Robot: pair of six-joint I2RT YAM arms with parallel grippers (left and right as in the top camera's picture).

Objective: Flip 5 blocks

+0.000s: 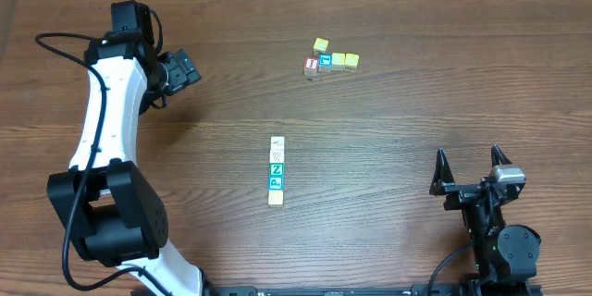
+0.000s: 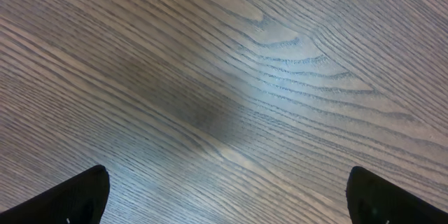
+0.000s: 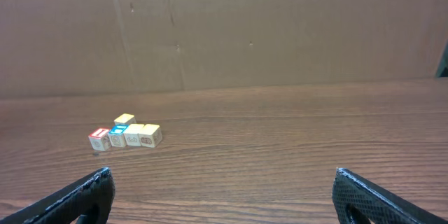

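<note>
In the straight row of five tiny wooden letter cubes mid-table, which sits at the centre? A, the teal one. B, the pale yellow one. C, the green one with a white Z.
C: the green Z cube has two whitish cubes on one side, the teal cube and the pale yellow cube on the other.

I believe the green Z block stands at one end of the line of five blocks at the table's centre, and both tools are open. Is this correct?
Not quite: the overhead view shows the green Z block in the middle of that line, between a whitish block and the teal block. The left tool and right tool are open, as you say.
</note>
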